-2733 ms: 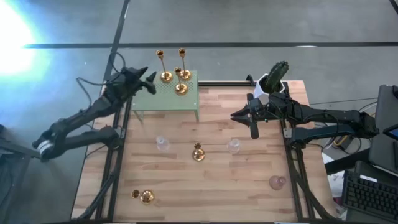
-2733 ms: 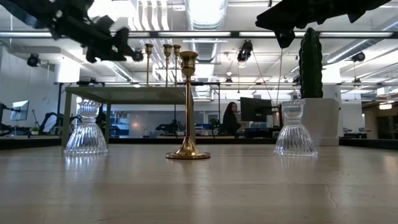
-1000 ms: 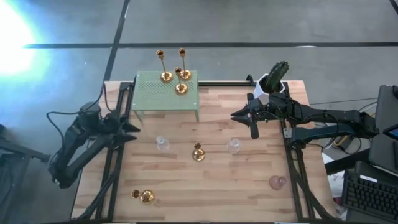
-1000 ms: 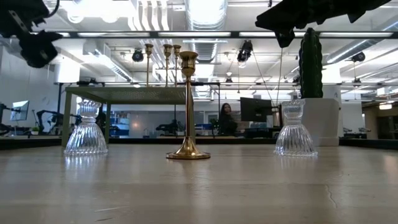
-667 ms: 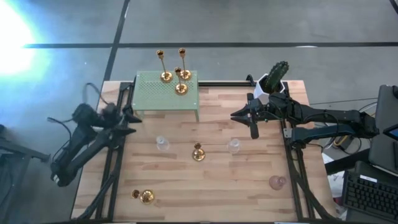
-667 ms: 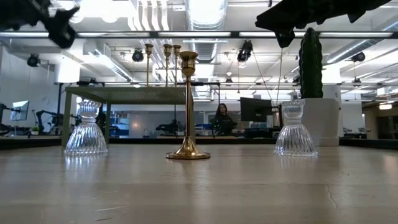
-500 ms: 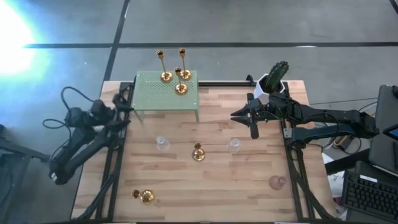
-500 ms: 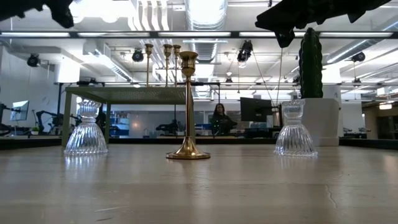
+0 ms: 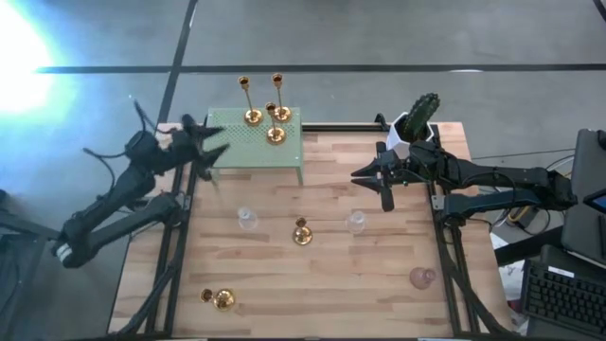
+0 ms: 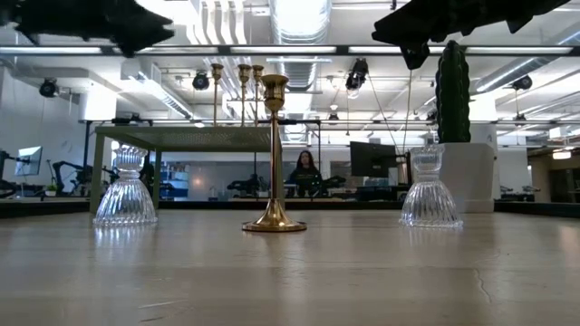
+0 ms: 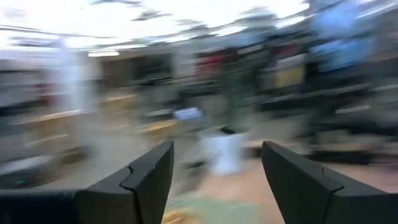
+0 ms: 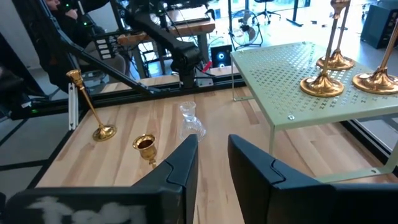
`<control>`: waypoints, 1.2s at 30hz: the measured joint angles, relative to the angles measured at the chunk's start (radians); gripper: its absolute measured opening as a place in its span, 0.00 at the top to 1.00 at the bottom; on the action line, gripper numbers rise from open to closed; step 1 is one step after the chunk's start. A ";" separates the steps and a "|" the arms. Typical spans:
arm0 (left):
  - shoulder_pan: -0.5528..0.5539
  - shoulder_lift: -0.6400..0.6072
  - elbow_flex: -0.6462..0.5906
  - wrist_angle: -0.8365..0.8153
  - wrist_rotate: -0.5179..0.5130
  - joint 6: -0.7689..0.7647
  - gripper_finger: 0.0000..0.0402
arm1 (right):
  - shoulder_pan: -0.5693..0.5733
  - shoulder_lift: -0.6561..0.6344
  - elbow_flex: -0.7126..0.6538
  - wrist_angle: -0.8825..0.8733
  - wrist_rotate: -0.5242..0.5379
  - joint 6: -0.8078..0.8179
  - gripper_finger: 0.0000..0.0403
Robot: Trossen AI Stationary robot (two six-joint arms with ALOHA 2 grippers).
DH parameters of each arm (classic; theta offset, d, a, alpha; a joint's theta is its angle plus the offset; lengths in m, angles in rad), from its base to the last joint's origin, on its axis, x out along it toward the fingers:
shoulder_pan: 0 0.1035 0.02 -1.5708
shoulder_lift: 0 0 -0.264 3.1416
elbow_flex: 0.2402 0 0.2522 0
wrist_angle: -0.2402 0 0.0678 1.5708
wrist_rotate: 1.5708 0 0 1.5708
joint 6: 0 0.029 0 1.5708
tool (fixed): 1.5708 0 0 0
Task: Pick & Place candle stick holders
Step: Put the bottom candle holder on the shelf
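Observation:
Three gold candle stick holders [image 9: 275, 134] stand by their round bases on a green perforated stand [image 9: 227, 152]. Another gold one [image 9: 302, 234] stands upright mid-table, between two clear glass holders [image 9: 248, 220] [image 9: 356, 223]. A gold one [image 9: 220, 299] stands upright near the front left. A pinkish glass holder [image 9: 422, 278] sits at the near right. My left gripper [image 9: 220, 142] hangs open in the air at the stand's left edge, with nothing between its fingers [image 11: 217, 149]. My right gripper [image 9: 358, 174] hovers level above the table's right half, its fingers a narrow gap apart and empty [image 12: 213, 140].
A white pot with a green cactus [image 9: 417, 123] stands at the far right corner, behind my right arm. The green stand fills the far left of the table on thin legs [image 12: 233, 78]. Bare wood lies along the near edge, between the front left holder and the pinkish one.
My left gripper has risen and swung toward the table's far edge, from beside the table's left edge up to the left edge of the green stand, rolling as it went. It has stayed open and empty. Nothing on the table has moved.

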 joint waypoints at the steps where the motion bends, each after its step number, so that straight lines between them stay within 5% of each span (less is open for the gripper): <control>1: -0.007 0.030 0.000 0.057 0.107 -0.054 0.38 | 0.000 0.000 0.000 0.000 0.000 0.000 0.81; 5: -0.092 0.106 0.000 0.268 0.403 -0.256 0.38 | 0.000 0.000 0.000 0.000 0.000 0.000 0.83; 13: -0.489 0.116 0.010 0.304 0.403 -0.243 0.38 | 0.000 0.000 0.000 0.000 0.000 0.000 0.84; 17: -0.601 0.069 0.010 0.094 0.250 -0.211 0.38 | 0.000 0.000 0.000 0.000 0.000 0.000 0.82; 23: -0.713 -0.039 0.009 -0.378 -0.207 -0.225 0.39 | 0.000 0.000 0.000 0.000 0.000 0.000 0.80; 32: -0.895 -0.103 -0.014 -0.526 -0.350 -0.493 0.46 | 0.000 0.000 0.000 0.000 0.000 0.000 0.78; 36: -1.001 -0.079 -0.071 -0.458 -0.437 -0.563 0.46 | 0.000 0.000 0.000 0.000 0.000 0.000 0.80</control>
